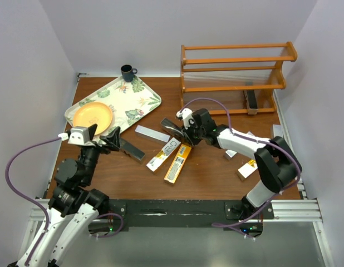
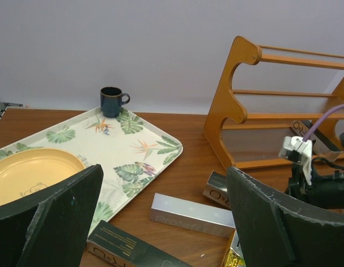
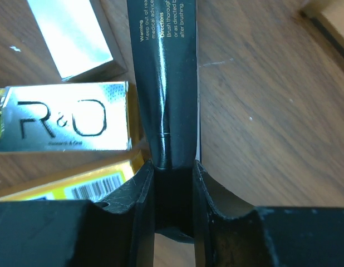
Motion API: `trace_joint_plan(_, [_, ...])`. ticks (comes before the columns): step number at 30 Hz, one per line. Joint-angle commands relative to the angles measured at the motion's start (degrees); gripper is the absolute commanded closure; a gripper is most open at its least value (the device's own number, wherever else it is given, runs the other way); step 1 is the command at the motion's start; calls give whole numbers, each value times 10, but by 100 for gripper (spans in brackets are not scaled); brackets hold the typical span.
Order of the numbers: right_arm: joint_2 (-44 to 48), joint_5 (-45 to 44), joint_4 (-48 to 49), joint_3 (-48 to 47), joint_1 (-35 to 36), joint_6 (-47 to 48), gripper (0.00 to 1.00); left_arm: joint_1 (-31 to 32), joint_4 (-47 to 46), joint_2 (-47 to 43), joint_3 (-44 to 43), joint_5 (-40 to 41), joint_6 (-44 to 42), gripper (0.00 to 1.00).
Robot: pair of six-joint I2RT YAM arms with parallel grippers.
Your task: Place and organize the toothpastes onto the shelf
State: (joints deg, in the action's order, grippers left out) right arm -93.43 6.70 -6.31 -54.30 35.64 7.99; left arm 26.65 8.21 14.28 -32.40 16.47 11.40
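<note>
Two-arm workspace, overhead and wrist views. Right gripper [image 3: 173,167]: fingers pressed shut on one end of a black toothpaste box [image 3: 163,83], at mid-table in front of the wooden shelf [image 1: 239,58]. Left gripper [image 2: 163,183]: jaws spread wide, holding nothing, hovering over a second black box [image 2: 127,250] beside the leaf-patterned tray [image 1: 139,105]. A third black box [image 1: 251,100] sits on the shelf's bottom tier. A silver box, a mostly white-silver box and an orange-yellow box [image 1: 177,163] lie loose on the table [image 1: 205,183] between the arms; further boxes [image 1: 247,168] lie near the right arm
</note>
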Motion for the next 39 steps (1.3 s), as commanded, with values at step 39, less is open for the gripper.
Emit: trace_joint_plan(39, [-24, -165, 108, -100, -267, -162, 82, -2, -16, -12, -12, -11, -2, 2])
